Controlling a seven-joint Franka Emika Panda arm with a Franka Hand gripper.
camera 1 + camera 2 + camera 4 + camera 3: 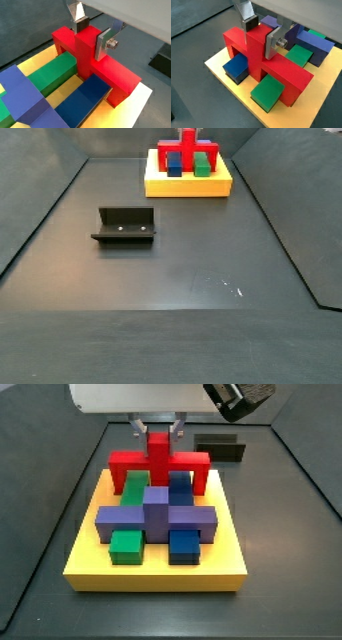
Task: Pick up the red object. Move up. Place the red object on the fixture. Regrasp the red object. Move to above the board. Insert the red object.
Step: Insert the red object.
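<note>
**My hand clamped on the red block over the yellow board**

My hand point(91, 34) points straight down from above, at the far edge of the board. Its two flat silver fingers point(105, 43) with dark pads are closed against the upright central stem of the bright red plastic arch-like block point(93, 60), one on each side, and both wrist views show the pads pressed to the red plastic. In a side view my hand point(158, 429) comes down from the pale body of the wrist onto the stem of the red block point(159, 466).

The red block stands upright on the large thick yellow square slab, the board point(234, 84), its bar level and its two short legs reaching down at the board's edge. I cannot tell whether the legs are fully seated. Just beside it lie a green block point(269, 91), a blue block point(236, 66) and a purple block point(310, 41); the green and blue ones pass under the red bar.

The board rests on a dark grey floor point(187, 268) between dark walls. The small dark box-like bracket, the fixture point(124, 225), stands on the floor well apart from the board.
</note>
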